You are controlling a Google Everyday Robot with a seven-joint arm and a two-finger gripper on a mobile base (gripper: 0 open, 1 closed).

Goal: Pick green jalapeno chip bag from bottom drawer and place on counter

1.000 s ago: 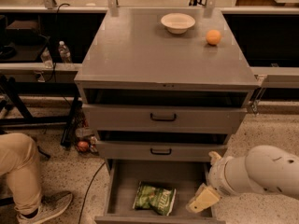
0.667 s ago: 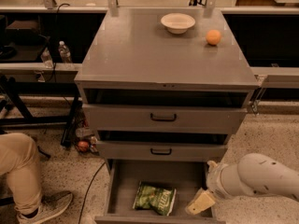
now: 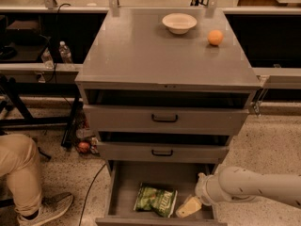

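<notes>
The bottom drawer [image 3: 126,182] stands pulled out. The green jalapeno chip bag [image 3: 155,199] lies flat on the drawer floor, near its front edge. The gripper [image 3: 188,206] is inside the drawer at its right front corner, just beside the bag — it is open. The counter [image 3: 150,55], above the drawer, carries a bowl [image 3: 179,22] and an orange fruit [image 3: 215,37].
</notes>
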